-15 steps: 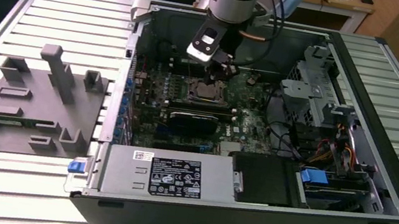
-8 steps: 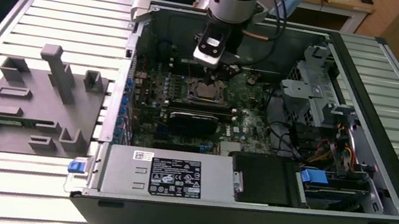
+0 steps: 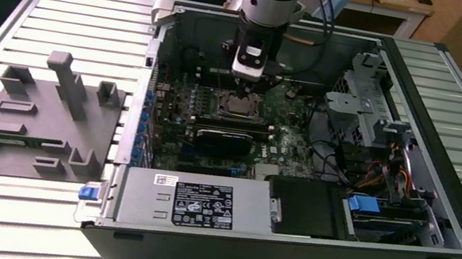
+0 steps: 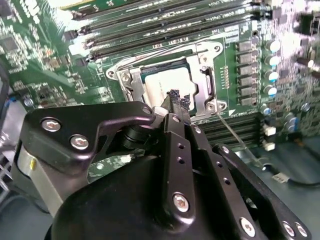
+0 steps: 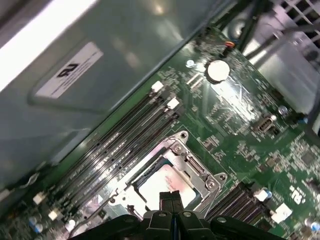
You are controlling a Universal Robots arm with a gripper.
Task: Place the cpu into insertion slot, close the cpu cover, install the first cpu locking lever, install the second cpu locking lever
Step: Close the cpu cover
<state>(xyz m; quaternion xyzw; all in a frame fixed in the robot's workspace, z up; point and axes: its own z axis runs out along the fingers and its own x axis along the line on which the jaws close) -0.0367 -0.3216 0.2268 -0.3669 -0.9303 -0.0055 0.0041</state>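
Observation:
The cpu [image 4: 159, 82] [image 5: 165, 186] lies flat in the insertion slot [image 3: 240, 105] on the green motherboard, its pale metal top showing. The silvery cpu cover [image 4: 202, 80] [image 5: 196, 169] lies down around it as a frame. One thin wire locking lever [image 4: 234, 136] sticks out from a socket corner, and another [image 4: 165, 47] runs along the socket's side by the memory slots. My gripper [image 4: 178, 98] [image 5: 171, 199] [image 3: 245, 91] is shut with nothing in it. Its tips hover right at the edge of the cpu and cover, and I cannot tell whether they touch.
Long black memory slots [image 4: 165, 22] [image 5: 107, 150] run beside the socket. A black heatsink block [image 3: 224, 139], the grey power-supply box [image 3: 190, 201], a drive cage [image 3: 364, 103] and cables [image 3: 385, 174] crowd the open case. A grey fixture plate [image 3: 43, 118] lies on the exterior view's left.

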